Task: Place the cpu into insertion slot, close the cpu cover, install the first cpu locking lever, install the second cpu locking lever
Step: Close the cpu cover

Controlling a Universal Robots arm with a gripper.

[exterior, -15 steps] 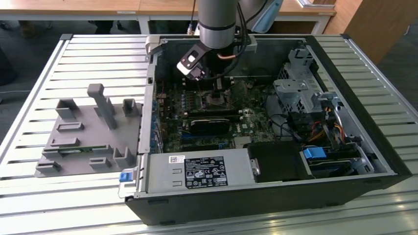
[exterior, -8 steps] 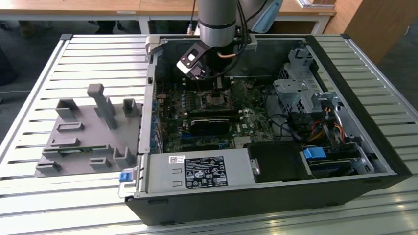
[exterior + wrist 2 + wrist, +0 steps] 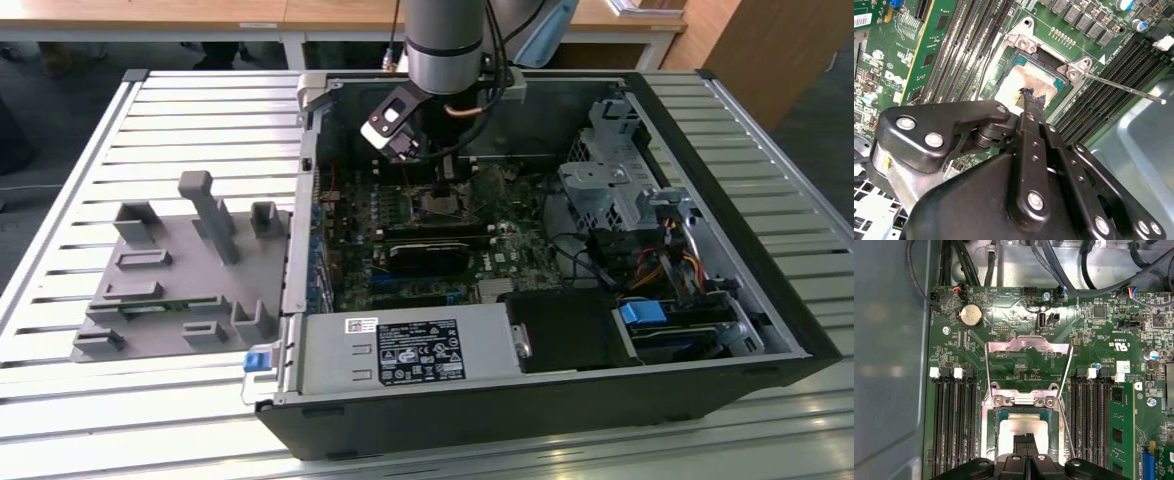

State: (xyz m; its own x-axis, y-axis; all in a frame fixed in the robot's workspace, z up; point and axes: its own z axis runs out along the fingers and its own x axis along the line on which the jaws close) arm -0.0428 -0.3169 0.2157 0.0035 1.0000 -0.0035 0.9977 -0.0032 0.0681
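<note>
With my tool (image 3: 1026, 440) narrowed to touching tips on the silvery-grey square cpu (image 3: 1009, 432), which lies in the dark, metal-rimmed insertion slot (image 3: 987, 427), I judge light, level pressure best, keeping clear of the open silvery cpu cover (image 3: 1029, 344).

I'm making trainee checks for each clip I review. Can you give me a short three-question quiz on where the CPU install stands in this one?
1. True or false: the cpu already lies in the insertion slot.
2. The cpu cover is: A) shut over the cpu, B) swung open, off the cpu, C) taken off the board.
3. Fill in: the gripper, fingers together, is poised over the ____.
Key: 1 true; 2 B; 3 cpu.
</note>
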